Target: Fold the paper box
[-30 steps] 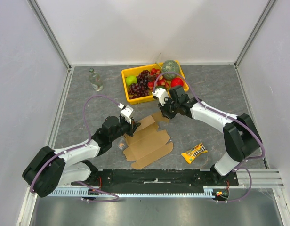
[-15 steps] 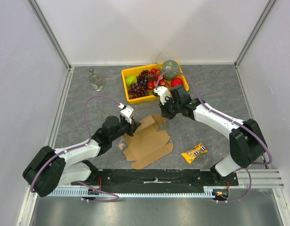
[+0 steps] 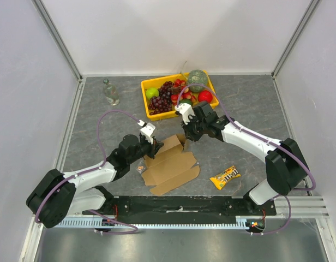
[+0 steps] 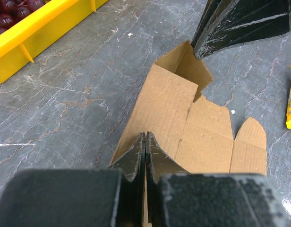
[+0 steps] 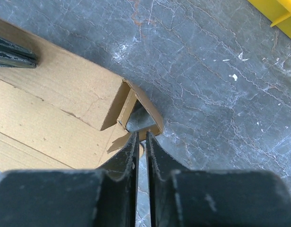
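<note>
Handling the paper box [image 3: 173,164], expect light, stiff cardboard; grip edges. Your left gripper [image 4: 145,138] presses on its back panel; your right gripper [image 5: 140,136] pushes its upturned side flap.

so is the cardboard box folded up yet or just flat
Mostly flat: the paper box lies spread out, one flap raised at the right end effector.

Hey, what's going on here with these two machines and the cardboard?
Two robot arms are folding a flat brown cardboard box sheet on a grey table. The left arm's fingers press on its back panel, while the right arm's fingers push against a raised flap at the far corner. The rest is not yet folded up.
</note>
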Tool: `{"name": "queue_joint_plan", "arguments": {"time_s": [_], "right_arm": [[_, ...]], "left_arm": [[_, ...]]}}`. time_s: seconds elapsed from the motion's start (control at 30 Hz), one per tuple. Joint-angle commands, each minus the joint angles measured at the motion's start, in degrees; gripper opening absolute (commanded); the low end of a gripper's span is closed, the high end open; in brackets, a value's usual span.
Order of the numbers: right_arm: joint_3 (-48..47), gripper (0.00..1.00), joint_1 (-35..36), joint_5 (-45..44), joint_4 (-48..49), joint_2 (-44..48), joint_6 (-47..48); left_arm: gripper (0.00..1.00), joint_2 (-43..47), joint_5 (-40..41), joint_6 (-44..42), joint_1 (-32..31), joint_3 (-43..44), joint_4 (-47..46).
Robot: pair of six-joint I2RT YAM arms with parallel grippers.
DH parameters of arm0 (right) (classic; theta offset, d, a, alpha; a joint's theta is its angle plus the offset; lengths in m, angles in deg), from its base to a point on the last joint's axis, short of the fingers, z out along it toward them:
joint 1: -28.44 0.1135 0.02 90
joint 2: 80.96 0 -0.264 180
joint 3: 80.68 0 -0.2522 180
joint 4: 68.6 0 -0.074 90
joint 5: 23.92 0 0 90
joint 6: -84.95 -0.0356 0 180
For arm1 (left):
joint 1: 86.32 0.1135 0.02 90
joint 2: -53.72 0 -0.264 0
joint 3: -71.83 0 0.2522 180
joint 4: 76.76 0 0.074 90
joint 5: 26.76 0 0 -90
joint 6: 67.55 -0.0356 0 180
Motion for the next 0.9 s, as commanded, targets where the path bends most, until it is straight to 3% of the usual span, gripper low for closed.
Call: {"name": "queue_joint_plan", "arguments": {"time_s": [0.0, 0.13, 0.5, 0.87], "right_arm": [[0.5, 0.2, 0.6, -2.6, -1.9, 0.7, -0.6], [0.7, 0.24, 0.8, -3.0, -2.1, 0.7, -0.7], [2.8, 0.24, 0.8, 0.5, 0.2, 2.1, -2.4], [1.9, 0.29, 0.9, -3.4, 1.0, 3.2, -11.3]], "left_arm": [[0.02, -1.1, -0.4, 0.3, -0.3, 0.8, 1.9], [0.02, -1.4, -0.5, 0.3, -0.3, 0.9, 1.9], [0.02, -2.0, -0.5, 0.3, -0.4, 1.2, 1.9], [0.02, -1.9, -0.4, 0.2, -0.4, 1.2, 1.9]]}}
